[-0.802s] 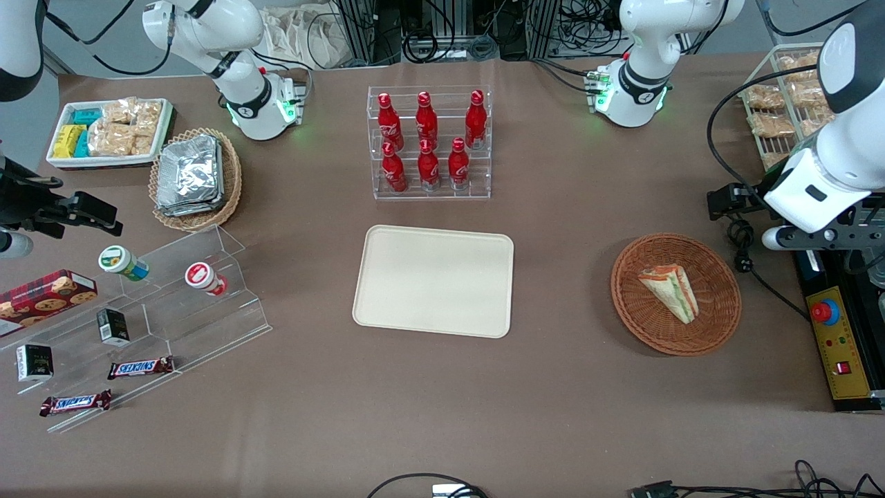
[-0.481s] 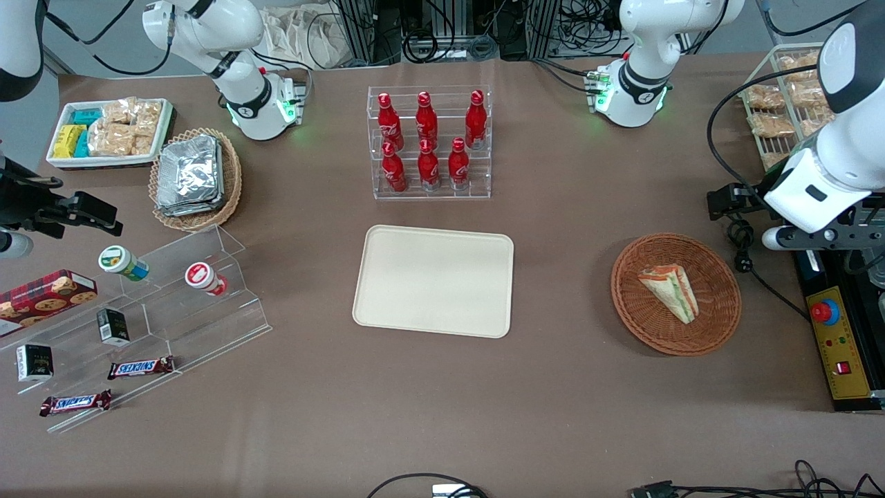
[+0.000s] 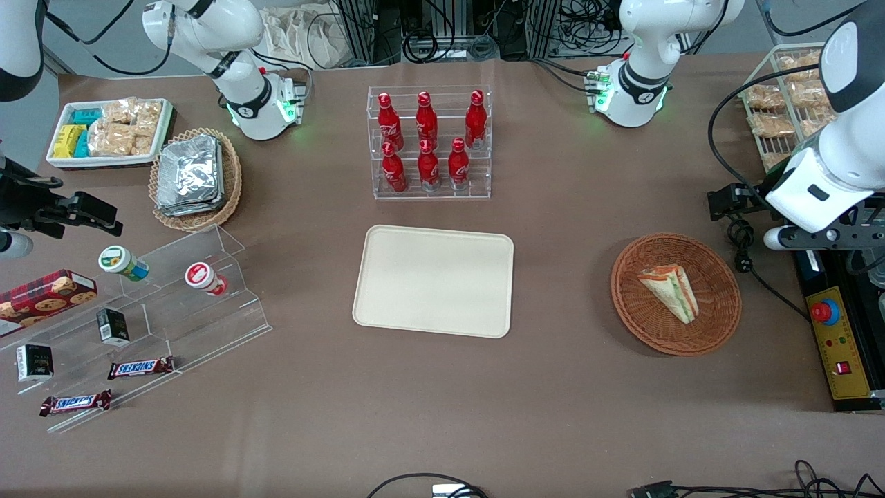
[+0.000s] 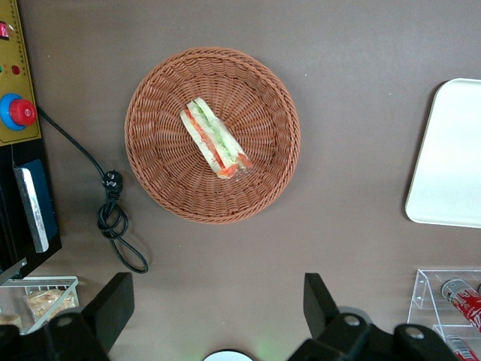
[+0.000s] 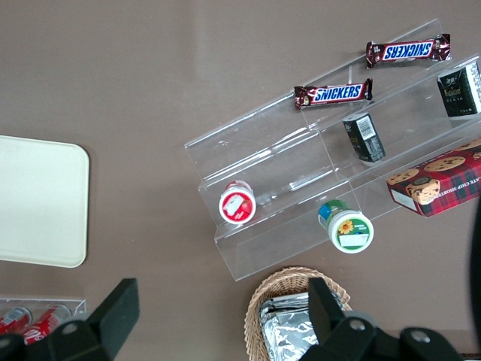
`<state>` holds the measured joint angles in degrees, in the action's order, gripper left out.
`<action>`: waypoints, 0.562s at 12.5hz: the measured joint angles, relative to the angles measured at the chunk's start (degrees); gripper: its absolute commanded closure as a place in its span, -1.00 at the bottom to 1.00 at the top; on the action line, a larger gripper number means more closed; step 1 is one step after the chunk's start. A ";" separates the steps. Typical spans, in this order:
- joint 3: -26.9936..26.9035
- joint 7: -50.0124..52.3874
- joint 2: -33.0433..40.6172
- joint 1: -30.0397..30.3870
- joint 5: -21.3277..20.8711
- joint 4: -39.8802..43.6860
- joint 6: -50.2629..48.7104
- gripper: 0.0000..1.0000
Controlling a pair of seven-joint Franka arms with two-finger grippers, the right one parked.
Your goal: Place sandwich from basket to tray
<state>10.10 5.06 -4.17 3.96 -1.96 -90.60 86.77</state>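
One pincer (image 4: 218,316), its two fingers (image 4: 113,307) spread wide, hangs above the brown surface (image 3: 567,415) near the one round reddish-brown wicker basket (image 3: 650,325). Below it, that basket holds one triangular sandwich wedge of pale bread with orange and green filling (image 3: 669,294). Farther from the pincer lie one flat cream rectangular tray (image 3: 434,280) and one clear tiered rack (image 3: 484,138) carrying six red bottles (image 3: 428,164). Farthest off, toward the parked arm's end, are two brown Snickers bars (image 3: 140,367), two small dark boxes (image 3: 113,326), two round-lidded cups (image 3: 123,262), one red plaid cookie box (image 3: 47,292), one tan oval wicker basket (image 3: 231,187) and one white tub (image 3: 97,162).
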 measured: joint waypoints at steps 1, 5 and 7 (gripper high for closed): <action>-0.07 0.00 -0.03 0.14 -0.05 0.00 0.00 -1.00; -0.28 1.40 -3.26 3.09 -0.06 0.02 0.02 -1.00; -0.31 6.34 -6.55 4.13 -0.06 0.05 0.15 -1.00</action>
<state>9.80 11.40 -10.72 8.09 -2.02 -90.54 86.91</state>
